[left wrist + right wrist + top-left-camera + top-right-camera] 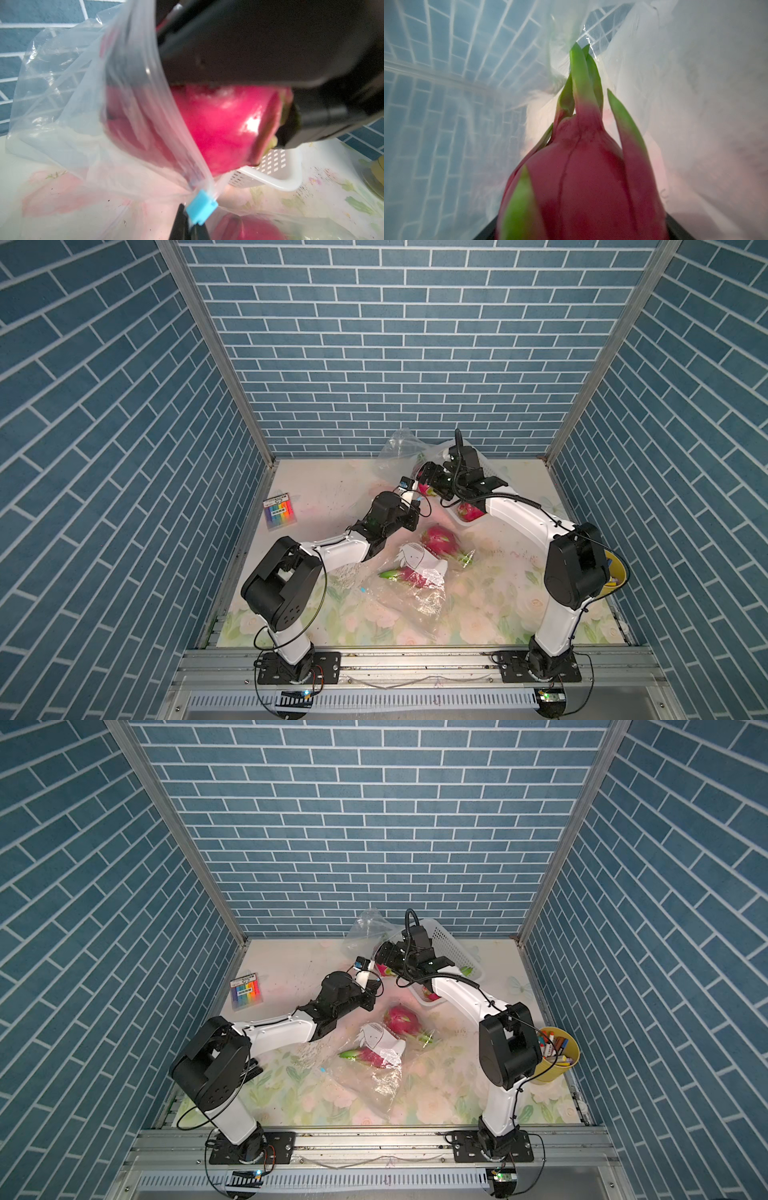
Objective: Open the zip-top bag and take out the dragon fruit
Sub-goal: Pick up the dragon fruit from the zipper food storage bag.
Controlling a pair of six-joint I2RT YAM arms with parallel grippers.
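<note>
Fruit in R jaws, bag rim pinned by L

Dragon fruit (587, 176) is partly inside the bag (62, 87), at the far side of the table (316, 497), beside the basket (270, 182). The end w/ the green scales points deeper into the bag. In L wrist view the zip rim crosses the fruit's middle, so approx half is past the mouth.

R gripper (383, 957) reaches into the mouth, jaws wide apart w/ the fruit body btwn them. It looks clamped on, since the fruit seems to hang clear of the table, but pad contact itself is out of sight. L gripper (190, 218) is pinched together on the zip rim, right beside the blue slider (201, 207).

Handling, my read:
- Fruit: firm, prob. fairly heavy for these jaws. Skin is waxy and smooth, so it may slip or roll. Hold across the widest part of the body, as now. Avoid the scales: they're soft and would bend or tear.
- Bag: thin limp film that clings and slides. The zip rim is the only stiff bit, so that's the place to pinch. The slider should stop it pulling through.

Risk: film drags along w/ the fruit unless L holds the rim back while R draws out. Spare fruit (438, 540) lies nearer me on the table; leave it.
</note>
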